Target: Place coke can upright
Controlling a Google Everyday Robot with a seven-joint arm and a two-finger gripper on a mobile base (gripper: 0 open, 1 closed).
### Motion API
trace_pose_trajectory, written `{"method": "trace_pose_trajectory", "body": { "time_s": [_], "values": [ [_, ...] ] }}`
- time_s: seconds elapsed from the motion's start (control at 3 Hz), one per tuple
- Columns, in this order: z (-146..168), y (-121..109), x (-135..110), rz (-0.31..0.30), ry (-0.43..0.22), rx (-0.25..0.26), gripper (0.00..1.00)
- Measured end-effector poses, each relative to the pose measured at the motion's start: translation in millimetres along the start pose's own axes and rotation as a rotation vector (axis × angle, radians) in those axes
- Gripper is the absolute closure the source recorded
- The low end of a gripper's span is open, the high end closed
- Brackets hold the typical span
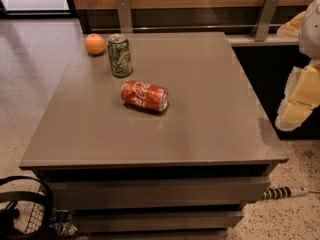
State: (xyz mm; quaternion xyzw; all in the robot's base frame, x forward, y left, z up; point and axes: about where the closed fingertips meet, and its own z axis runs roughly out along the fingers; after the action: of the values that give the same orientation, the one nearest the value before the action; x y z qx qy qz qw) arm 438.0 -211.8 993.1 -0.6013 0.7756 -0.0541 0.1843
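Note:
The red coke can (144, 96) lies on its side near the middle of the grey table (200, 129), its silver top facing right and toward the front. My gripper (299, 103), white and pale yellow, hangs at the right edge of the view, beyond the table's right side and well apart from the can. It holds nothing that I can see.
A green patterned can (120, 55) stands upright just behind and left of the coke can. An orange (95, 44) sits at the table's back left corner. A wooden counter with metal brackets (265, 16) runs behind. A black wire basket (22, 211) is on the floor at front left.

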Motion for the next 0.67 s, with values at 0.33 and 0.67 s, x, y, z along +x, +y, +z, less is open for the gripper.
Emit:
{"method": "trace_pose_trajectory", "body": {
  "time_s": [0.33, 0.67],
  "values": [
    [0, 0, 0, 0.000, 0.000, 0.000, 0.00],
    [0, -15, -14, 0.001, -0.023, 0.007, 0.00]
  ]
}}
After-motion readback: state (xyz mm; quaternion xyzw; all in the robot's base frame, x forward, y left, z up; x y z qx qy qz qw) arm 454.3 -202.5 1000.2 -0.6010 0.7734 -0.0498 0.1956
